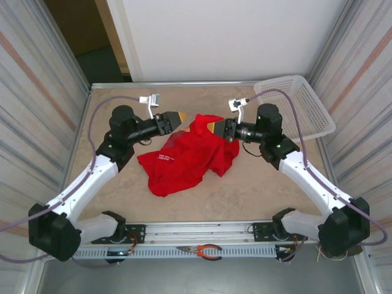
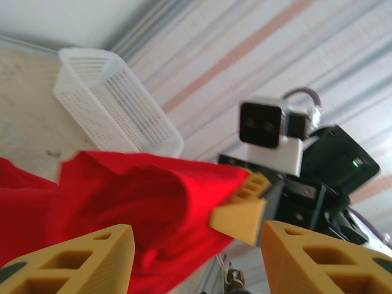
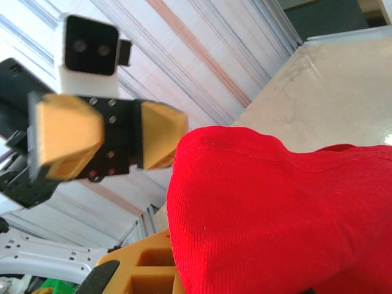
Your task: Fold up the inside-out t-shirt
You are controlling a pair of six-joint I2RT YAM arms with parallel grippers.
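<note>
The red t-shirt [image 1: 184,162] lies crumpled mid-table, with one peak lifted toward the back. A small patch of white lettering shows on its left side. My right gripper [image 1: 211,127] is shut on that raised peak. In the right wrist view the red cloth [image 3: 275,214] hides my right finger, while the left one shows at the lower left. My left gripper [image 1: 182,117] faces it from the left, a little apart from the cloth. In the left wrist view, the left gripper [image 2: 197,237] is open, and the cloth [image 2: 135,196] hangs ahead of its spread fingers, unclamped.
A white mesh basket [image 1: 300,104] sits at the back right corner, also in the left wrist view [image 2: 110,104]. Red-handled pliers [image 1: 205,250] lie on the front rail between the arm bases. Striped walls close in both sides of the table.
</note>
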